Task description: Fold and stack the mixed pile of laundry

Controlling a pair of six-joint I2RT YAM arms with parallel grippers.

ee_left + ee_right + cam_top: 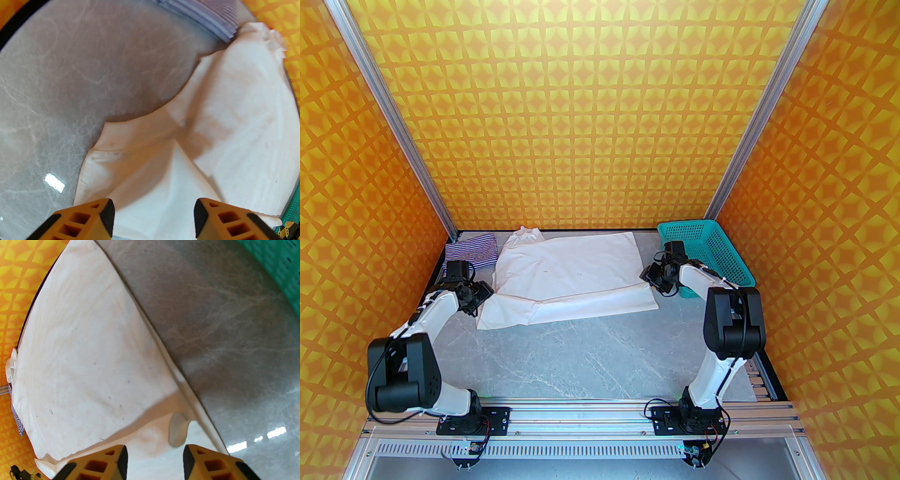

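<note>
Hovering at opposite edges of the white cloth (567,272), spread far back on the table (581,356), the left gripper (153,211) and right gripper (154,458) are held wide open, empty. If only one layer is pinched, the fold is skewed; the striped garment (471,248), seemingly touching, could be dragged.

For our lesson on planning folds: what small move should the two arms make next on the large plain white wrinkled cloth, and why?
Probably lower both and pinch its side edges: the left gripper and right gripper stand open, one over each side of the large plain white wrinkled cloth, which lies flat and unheld.
</note>
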